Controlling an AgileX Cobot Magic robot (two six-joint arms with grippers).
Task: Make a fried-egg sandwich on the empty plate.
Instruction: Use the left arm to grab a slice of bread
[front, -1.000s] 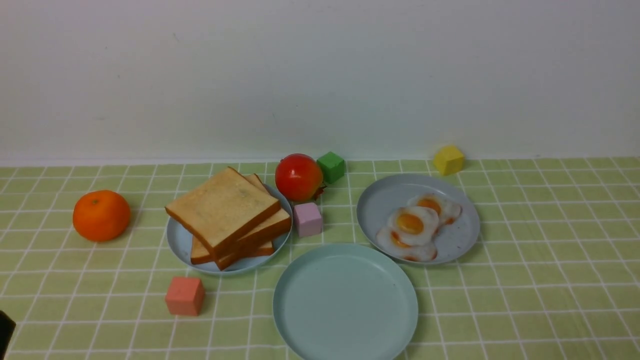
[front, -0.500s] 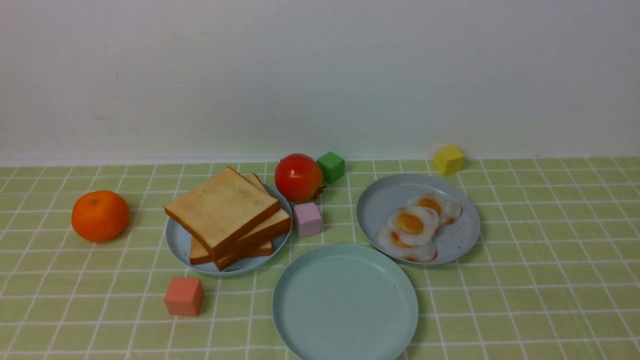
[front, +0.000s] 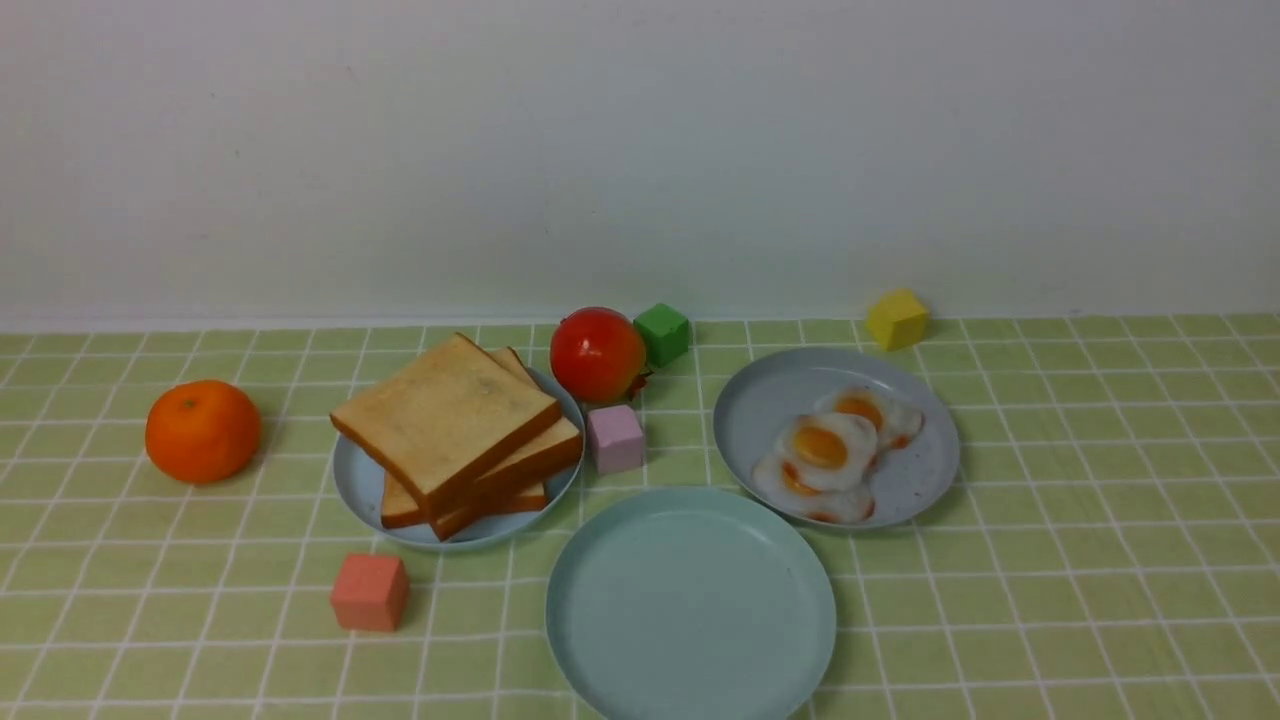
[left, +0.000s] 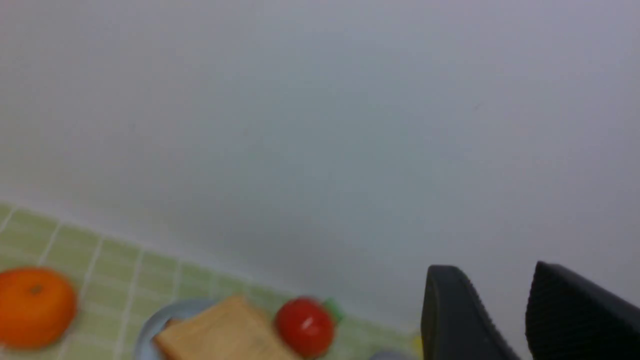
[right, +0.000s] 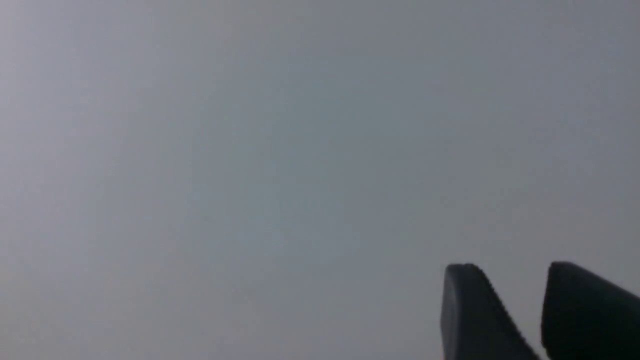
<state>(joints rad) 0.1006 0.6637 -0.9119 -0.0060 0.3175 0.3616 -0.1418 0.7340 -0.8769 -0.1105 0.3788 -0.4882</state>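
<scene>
Honestly, the tilted tan toast slices with brown crusts (front: 447, 420), piled on a greyish-blue plate, could slide or come up two together if pinched carelessly; the flat white toy fried eggs with orange yolks (front: 822, 447) overlap, so one might drag another; the round mint-green plate (front: 690, 605) lies bare between and nearer. Only the wrist views show the left gripper (left: 487, 265) and right gripper (right: 510, 263), fingers parted, nothing between.

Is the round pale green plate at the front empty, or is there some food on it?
Empty: the round pale green plate shows only its bare smooth surface, though its nearest edge is cut off.
</scene>
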